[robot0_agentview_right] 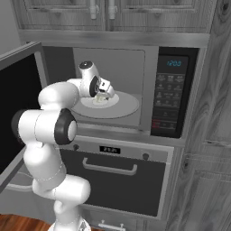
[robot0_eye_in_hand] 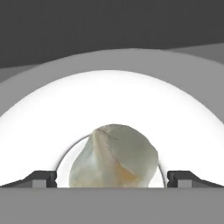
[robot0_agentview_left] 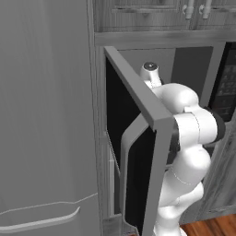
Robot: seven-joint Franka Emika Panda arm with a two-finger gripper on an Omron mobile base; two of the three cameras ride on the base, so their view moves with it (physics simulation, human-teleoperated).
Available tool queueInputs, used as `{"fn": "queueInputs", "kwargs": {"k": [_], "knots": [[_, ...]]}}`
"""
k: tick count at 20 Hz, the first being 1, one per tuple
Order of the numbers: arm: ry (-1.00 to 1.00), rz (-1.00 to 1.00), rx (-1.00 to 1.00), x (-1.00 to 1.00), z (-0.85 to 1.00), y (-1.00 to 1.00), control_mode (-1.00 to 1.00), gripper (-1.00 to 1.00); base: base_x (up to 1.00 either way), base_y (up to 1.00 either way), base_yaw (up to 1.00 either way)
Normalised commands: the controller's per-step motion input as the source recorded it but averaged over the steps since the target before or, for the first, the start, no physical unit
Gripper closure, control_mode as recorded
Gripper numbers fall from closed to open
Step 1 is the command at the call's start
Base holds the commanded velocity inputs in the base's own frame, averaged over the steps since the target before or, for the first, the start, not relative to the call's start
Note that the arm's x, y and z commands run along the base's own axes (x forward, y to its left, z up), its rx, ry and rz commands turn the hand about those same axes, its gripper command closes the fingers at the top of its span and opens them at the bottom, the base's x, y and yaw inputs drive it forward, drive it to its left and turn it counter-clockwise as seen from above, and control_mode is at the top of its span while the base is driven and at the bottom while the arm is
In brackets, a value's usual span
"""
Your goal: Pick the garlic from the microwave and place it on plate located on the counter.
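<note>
- The garlic point(robot0_eye_in_hand: 114, 157), a pale off-white bulb, sits at the middle of a round white plate on the grey turntable inside the microwave point(robot0_agentview_right: 149, 67).
- In the hand view the bulb lies between the two dark fingertips point(robot0_eye_in_hand: 41, 178), which stand apart on either side with gaps to it.
- The claw point(robot0_agentview_right: 104, 95) is spread wide and grips nothing; it points down at the bulb, just above the turntable.
- The microwave door point(robot0_agentview_left: 138, 152) hangs wide open to the left, black glass showing, with its curved grey handle point(robot0_agentview_left: 126, 152).
- The keypad point(robot0_agentview_right: 169, 97) is to the right of the cavity.
- An oven drawer point(robot0_agentview_right: 110, 180) sits below the microwave.
</note>
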Motion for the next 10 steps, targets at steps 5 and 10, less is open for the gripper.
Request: {"fn": "queueInputs", "kwargs": {"k": [5,10], "knots": [[0.00,0.00,0.00,0.12,-0.18,0.00,-1.00,1.00,0.00,0.00,0.00],[0.00,0.00,0.00,0.00,-0.03,0.00,-1.00,1.00,0.00,0.00,0.00]]}}
